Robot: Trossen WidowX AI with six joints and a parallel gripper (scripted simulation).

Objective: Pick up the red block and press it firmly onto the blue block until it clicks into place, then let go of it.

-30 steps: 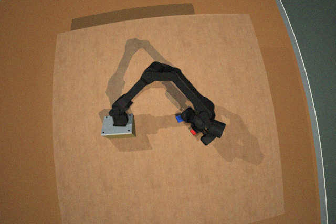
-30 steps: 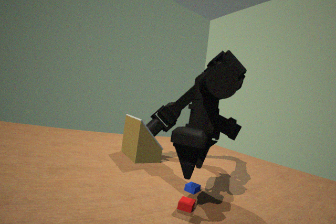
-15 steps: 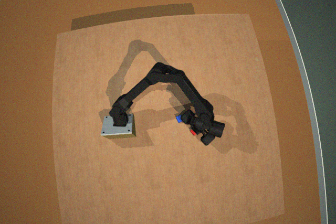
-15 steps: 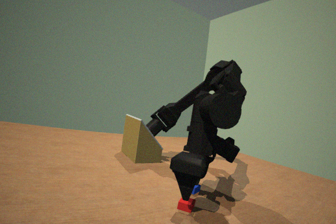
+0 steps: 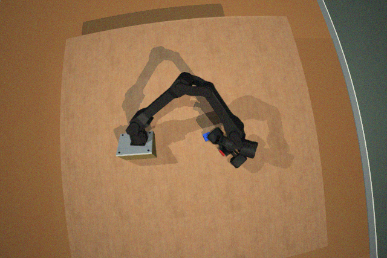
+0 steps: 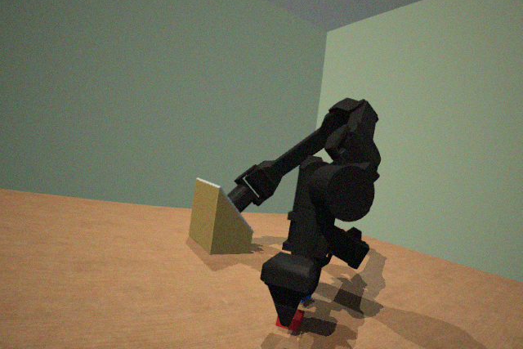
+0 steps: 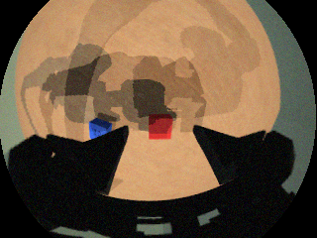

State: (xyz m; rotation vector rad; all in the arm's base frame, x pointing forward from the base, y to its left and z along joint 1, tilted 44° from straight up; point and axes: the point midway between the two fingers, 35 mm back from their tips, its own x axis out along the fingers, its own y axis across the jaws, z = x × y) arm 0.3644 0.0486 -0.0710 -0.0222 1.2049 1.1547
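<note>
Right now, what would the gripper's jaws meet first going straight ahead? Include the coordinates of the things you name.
Probably the red cube-like block (image 5: 221, 152) (image 6: 298, 319) (image 7: 160, 127), showing between the open jaws in the wrist view, or the tabletop around it; depth is unclear.

Bare green-walled room, wooden tabletop (image 5: 187, 202) (image 6: 105, 286) (image 7: 154, 174)

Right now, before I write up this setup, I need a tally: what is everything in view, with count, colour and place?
Red block: one, red, on the table, ahead of the gap between the fingers in the wrist view
Blue block: one, blue, on the table, beside the red block, not touching
Table: one, tan, under both blocks
Walls: two in the exterior view, green, behind
Base: one, grey and yellowish, under the arm
Arm: one, black, reaching over the table
Gripper: one, black, open, above the table
</note>
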